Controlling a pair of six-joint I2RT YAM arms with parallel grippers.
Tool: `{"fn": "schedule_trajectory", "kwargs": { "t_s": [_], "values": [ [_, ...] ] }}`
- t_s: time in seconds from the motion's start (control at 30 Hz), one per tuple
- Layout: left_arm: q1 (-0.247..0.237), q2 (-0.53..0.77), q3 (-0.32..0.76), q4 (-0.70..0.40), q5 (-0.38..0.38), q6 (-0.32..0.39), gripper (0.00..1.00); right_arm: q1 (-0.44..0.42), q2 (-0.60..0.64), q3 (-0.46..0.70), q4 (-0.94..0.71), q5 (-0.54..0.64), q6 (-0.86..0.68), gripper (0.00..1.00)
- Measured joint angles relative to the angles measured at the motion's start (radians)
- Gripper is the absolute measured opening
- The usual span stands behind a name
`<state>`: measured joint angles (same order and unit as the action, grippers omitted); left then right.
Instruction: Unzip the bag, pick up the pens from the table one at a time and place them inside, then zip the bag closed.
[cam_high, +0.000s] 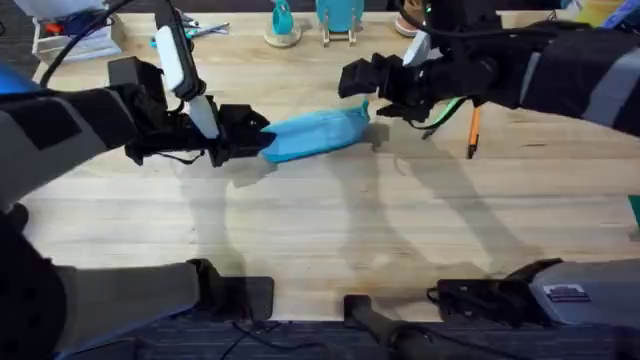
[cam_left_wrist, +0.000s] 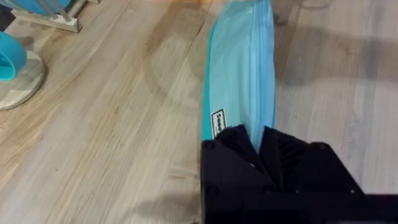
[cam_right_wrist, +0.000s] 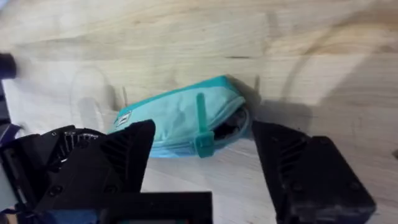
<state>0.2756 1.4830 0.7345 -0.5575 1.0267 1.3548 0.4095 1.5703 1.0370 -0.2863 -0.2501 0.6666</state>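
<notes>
Overhead view: the left gripper (cam_high: 262, 140) is clamping one end of the bag (cam_high: 320, 132), which is held up above mid-table (cam_high: 330, 230); the right gripper (cam_high: 375, 98) is hovering, fingers apart, over the far end. The bag is risking sliding or bunching (soft fabric) if the zipper pull (cam_right_wrist: 203, 138) is missed; the pens (cam_high: 472, 128) are waiting just beside.

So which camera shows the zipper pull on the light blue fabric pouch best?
The right wrist view: the teal zipper pull hangs plainly at the end of the light blue fabric pouch. Overhead shows the whole pouch, its pull too small to tell. The left wrist view shows its other, clamped end.
</notes>
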Motion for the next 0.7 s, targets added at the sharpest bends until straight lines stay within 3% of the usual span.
{"fn": "schedule_trajectory", "kwargs": {
  "t_s": [0.53,0.6,0.7],
  "values": [
    [0.000,0.000,0.000,0.000,0.000,0.000,0.042,0.000,0.000,0.000,-0.036,0.000,0.004,0.679],
    [0.000,0.000,0.000,0.000,0.000,0.000,0.042,0.000,0.001,0.000,-0.037,0.000,0.003,0.559],
    [0.000,0.000,0.000,0.000,0.000,0.000,0.042,0.000,0.001,0.000,-0.036,0.000,0.009,0.280]
  ]
}}
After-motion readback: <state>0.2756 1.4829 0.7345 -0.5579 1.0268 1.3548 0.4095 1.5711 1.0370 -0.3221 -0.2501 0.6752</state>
